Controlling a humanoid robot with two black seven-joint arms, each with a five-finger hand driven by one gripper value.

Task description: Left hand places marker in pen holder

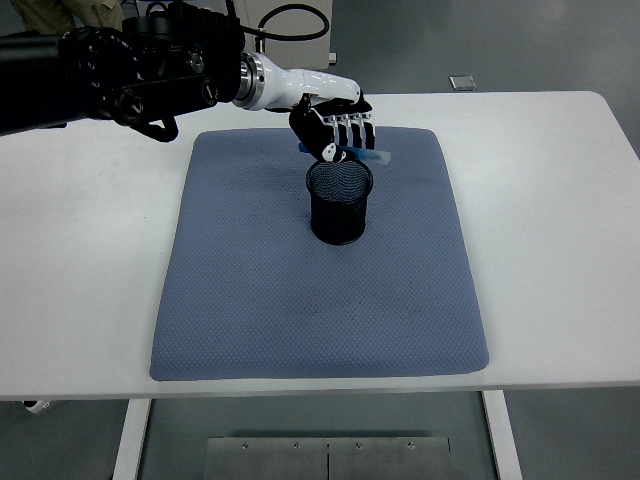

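A black mesh pen holder stands upright on the blue-grey mat, toward its far middle. My left hand hovers just behind and above the holder's rim, fingers curled around a blue marker. The marker lies nearly level, its tip sticking out to the right past the fingers, above the holder's far right rim. Its other end pokes out a little to the left of the hand. My black left arm reaches in from the upper left. The right arm is out of view.
The mat covers the middle of the white table. A cardboard box and a white cabinet stand behind the table's far edge. A small grey plate lies on the floor beyond.
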